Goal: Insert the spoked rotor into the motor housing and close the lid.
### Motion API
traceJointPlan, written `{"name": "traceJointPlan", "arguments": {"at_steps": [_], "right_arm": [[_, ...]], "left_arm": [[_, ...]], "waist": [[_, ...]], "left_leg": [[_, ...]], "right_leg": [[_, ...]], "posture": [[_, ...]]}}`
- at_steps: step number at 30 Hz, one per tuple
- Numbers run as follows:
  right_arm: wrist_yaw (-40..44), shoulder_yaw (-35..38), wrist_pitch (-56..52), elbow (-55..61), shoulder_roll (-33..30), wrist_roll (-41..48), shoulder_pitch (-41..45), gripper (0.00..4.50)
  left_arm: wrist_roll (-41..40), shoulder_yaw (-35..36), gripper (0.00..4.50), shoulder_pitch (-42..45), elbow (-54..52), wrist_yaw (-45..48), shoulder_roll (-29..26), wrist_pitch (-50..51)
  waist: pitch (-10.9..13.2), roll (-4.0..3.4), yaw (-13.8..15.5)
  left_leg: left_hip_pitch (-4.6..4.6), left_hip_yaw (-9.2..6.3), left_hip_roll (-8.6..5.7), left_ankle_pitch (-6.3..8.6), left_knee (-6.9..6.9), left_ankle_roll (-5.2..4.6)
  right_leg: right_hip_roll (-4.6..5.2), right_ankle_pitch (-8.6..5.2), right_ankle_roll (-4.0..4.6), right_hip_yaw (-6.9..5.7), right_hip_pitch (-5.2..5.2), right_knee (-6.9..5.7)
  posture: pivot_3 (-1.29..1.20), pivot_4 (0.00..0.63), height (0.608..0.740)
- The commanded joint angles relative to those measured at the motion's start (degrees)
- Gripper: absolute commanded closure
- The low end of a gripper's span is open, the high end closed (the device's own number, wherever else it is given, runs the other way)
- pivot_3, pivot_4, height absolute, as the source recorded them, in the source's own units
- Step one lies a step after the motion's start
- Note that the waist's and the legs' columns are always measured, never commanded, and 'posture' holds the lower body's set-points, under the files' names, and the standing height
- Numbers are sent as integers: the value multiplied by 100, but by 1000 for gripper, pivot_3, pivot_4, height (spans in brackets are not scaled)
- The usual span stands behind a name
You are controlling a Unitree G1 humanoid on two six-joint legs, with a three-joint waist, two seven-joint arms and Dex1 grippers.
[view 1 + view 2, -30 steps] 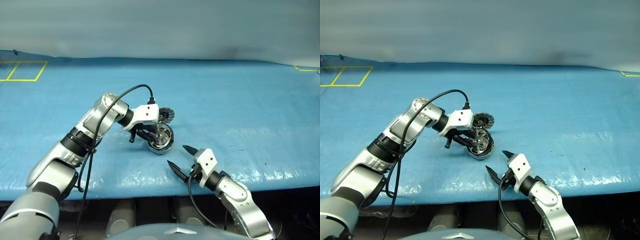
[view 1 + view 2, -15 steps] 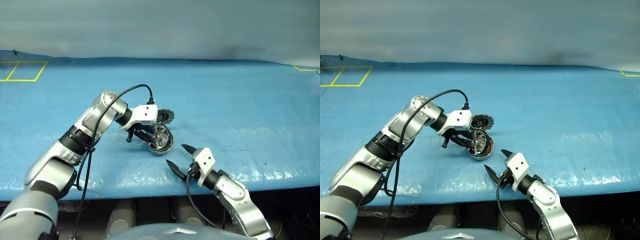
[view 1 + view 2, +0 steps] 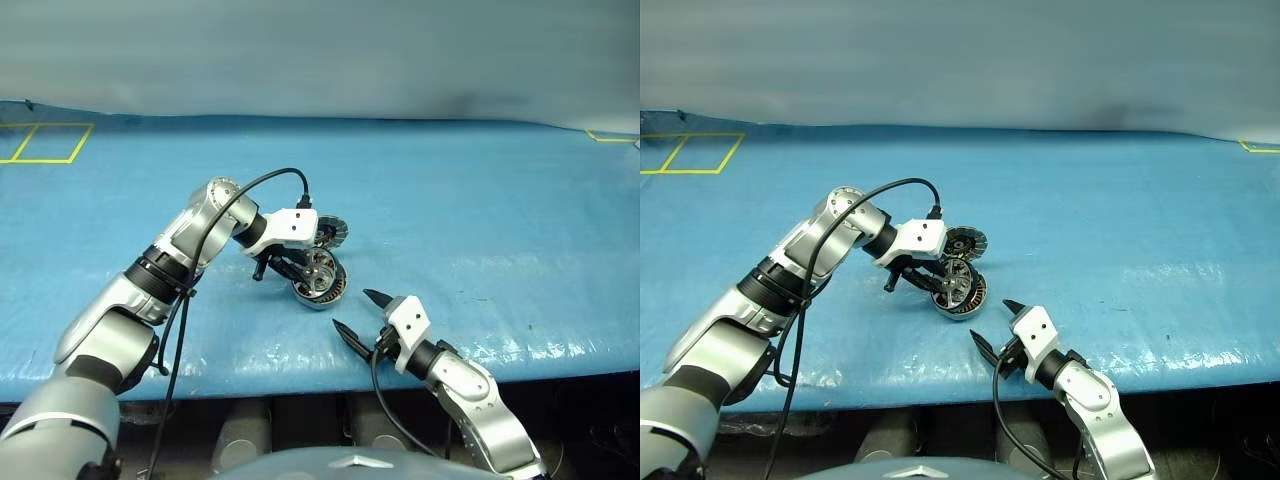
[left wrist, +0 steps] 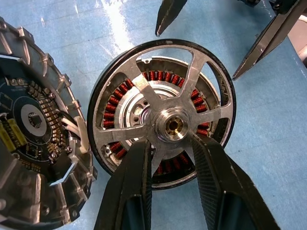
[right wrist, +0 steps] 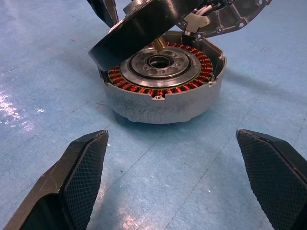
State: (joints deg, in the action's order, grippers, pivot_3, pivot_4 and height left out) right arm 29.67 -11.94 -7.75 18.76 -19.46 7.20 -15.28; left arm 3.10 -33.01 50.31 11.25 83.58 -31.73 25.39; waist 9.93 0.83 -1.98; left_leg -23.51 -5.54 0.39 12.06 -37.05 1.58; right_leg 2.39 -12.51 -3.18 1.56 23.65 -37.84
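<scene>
Bench (image 3: 480, 200) with a blue cover carries everything here, and the things of the task sit near its front edge, in the middle.

The left arm reaches in from the left, and the left gripper (image 4: 169, 143) pinches the hub of the spoked rotor (image 4: 163, 108), one finger on each side. The rotor hangs tilted over the motor housing (image 5: 163, 93): its edge away from the lid is low at the housing rim and its edge toward the lid is raised, so the copper windings are open to see from the front. It is not yet seated.

Compared with one second ago, the rotor with the left gripper has hardly moved in the head views, and the grip itself is the same. I judge that the arm is lining up the hub with the centre of the housing before pressing down.

The right gripper (image 3: 995, 325) waits just in front of the housing with its fingers spread wide and holding nothing; it has not moved.

The lid (image 4: 33, 139) stands open beside the housing, joined at the edge, so closing it comes later.
</scene>
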Motion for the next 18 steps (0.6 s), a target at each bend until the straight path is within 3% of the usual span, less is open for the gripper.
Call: {"name": "traceJointPlan", "arguments": {"at_steps": [1, 18], "right_arm": [[-26, -9, 80, 125, 39, 14, 12, 0], [-97, -14, 77, 127, 89, 0, -4, 0]], "left_arm": [[121, -126, 3512, 131, 77, 166, 10, -140], [430, -304, 3512, 474, 581, 462, 317, -508]], "waist": [[0, 0, -3], [0, 0, 0]], "left_leg": [[0, 0, 0, 0, 0, 0], [0, 0, 0, 0, 0, 0]], "right_leg": [[0, 0, 0, 0, 0, 0], [0, 0, 0, 0, -1, 0]], "posture": [[0, 150, 740], [0, 150, 740]]}}
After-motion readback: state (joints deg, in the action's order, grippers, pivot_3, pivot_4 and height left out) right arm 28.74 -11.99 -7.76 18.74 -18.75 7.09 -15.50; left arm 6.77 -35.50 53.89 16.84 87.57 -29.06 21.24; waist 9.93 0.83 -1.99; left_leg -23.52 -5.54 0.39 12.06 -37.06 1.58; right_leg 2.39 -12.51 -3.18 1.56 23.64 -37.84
